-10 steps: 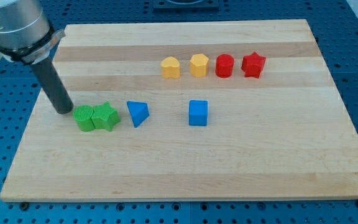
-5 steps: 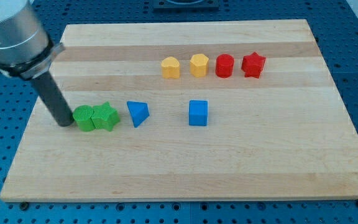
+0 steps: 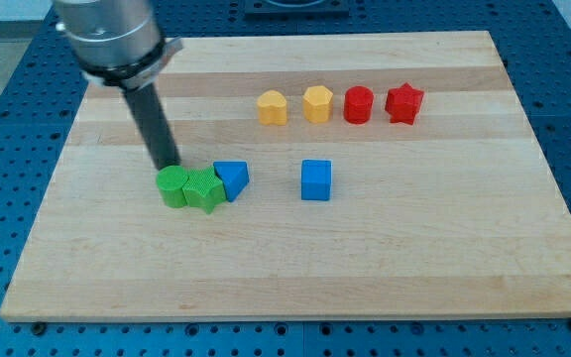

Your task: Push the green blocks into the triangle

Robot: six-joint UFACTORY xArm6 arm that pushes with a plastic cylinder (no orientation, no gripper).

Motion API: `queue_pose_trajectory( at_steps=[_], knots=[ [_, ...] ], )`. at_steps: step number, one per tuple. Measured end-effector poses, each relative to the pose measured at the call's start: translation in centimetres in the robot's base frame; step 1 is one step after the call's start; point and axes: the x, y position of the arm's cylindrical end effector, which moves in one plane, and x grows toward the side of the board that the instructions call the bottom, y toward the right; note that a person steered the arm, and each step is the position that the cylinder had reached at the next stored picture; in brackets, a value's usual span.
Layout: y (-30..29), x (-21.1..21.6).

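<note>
Jawless tip (image 3: 169, 165) (rod end) just behind green cylinder (image 3: 172, 186).

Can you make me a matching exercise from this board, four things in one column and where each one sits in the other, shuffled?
Things:
1. my tip
2. blue triangle
3. blue cube
4. red star

Places:
A. alone near the board's middle
B. the view's right end of the top row
C. just behind the green cylinder
D. touching the green star on its right side

Pairs: 1-C, 2-D, 3-A, 4-B
</note>
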Motion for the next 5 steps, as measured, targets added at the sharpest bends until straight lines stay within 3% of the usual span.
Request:
queue_pose_trajectory(
  at_steps=[5],
  knots=[
    [3.9, 1.5]
  ],
)
